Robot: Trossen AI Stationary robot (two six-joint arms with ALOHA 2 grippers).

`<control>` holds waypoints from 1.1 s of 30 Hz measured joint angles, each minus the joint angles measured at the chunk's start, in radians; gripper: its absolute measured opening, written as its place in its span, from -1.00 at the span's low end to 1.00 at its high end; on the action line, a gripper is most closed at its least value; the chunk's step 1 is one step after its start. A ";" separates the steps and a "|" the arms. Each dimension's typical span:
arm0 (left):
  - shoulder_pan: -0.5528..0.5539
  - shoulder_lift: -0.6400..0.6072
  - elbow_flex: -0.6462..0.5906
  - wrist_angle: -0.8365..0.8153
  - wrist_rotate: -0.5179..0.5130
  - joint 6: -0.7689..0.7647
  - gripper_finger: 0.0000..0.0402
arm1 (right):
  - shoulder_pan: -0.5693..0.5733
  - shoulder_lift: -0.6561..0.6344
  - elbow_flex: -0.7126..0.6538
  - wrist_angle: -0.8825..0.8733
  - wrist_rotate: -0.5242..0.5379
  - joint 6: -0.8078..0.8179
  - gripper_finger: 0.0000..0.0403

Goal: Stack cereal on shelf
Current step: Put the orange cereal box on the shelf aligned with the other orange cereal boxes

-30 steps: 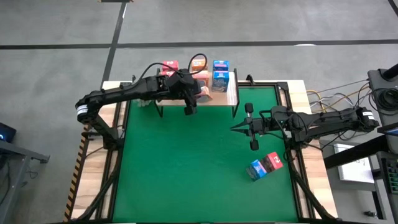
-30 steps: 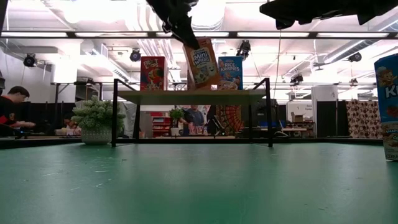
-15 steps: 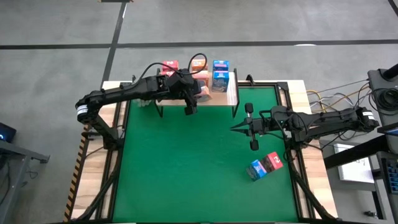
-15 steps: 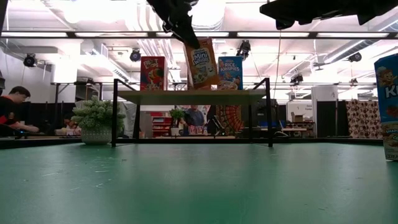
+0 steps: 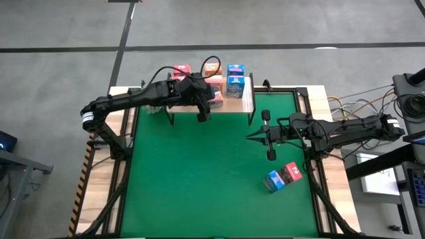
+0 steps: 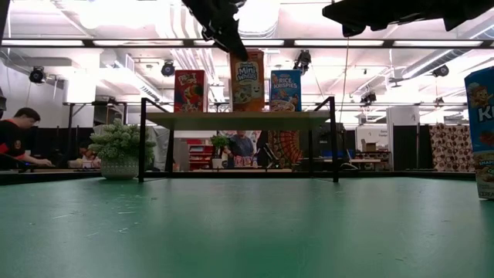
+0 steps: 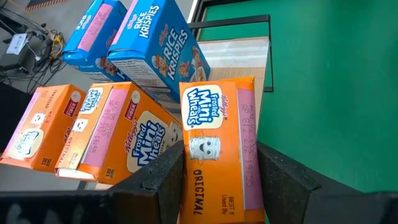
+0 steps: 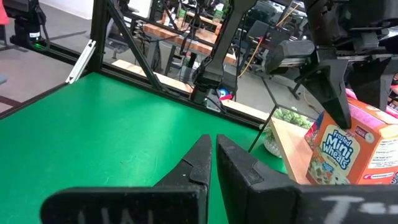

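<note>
The shelf (image 5: 247, 98) (image 6: 239, 118) stands at the mat's far edge and carries several cereal boxes. A red one (image 6: 190, 90) is on its left and a blue one (image 6: 285, 89) on its right. Between them an orange Mini Wheats box (image 6: 247, 81) (image 7: 217, 124) stands upright on its bottom. My left gripper (image 5: 207, 98) (image 7: 219, 155) slants down over this box, open, one finger along each broad face. My right gripper (image 5: 251, 137) (image 8: 214, 146) hovers level over the mat's right side, shut and empty. My left gripper's fingers (image 7: 169, 171) lie close along the orange box's two broad faces (image 7: 249, 162), near its top, coming down at a slant from the left. Whether they touch the box I cannot tell. The box stands upright on the shelf board.
Behind the orange box stand two more orange boxes (image 7: 118, 134) and two blue ones (image 7: 158, 46). A blue and a red box (image 5: 283, 177) lie on the mat near its right edge. A potted plant (image 6: 120, 150) sits left of the shelf. A person (image 6: 15, 135) sits beyond the table.
The orange box leaned with its top toward the left in the low view. It has swung upright and now stands square on the shelf. Both arms have kept still.
</note>
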 joint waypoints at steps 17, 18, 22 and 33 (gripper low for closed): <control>0.021 0.000 0.000 0.004 0.000 -0.025 0.09 | 0.000 0.000 0.000 0.000 0.000 0.000 -0.94; 0.020 0.000 0.000 0.004 0.000 -0.021 0.09 | 0.000 0.000 0.000 0.000 0.000 0.000 -0.94; 0.020 0.000 0.000 0.004 -0.001 -0.001 0.10 | 0.000 0.000 0.000 -0.001 0.000 0.000 -0.94; 0.018 -0.012 0.052 -0.038 -0.046 0.043 0.10 | 0.000 0.000 0.000 -0.001 0.000 0.000 -0.94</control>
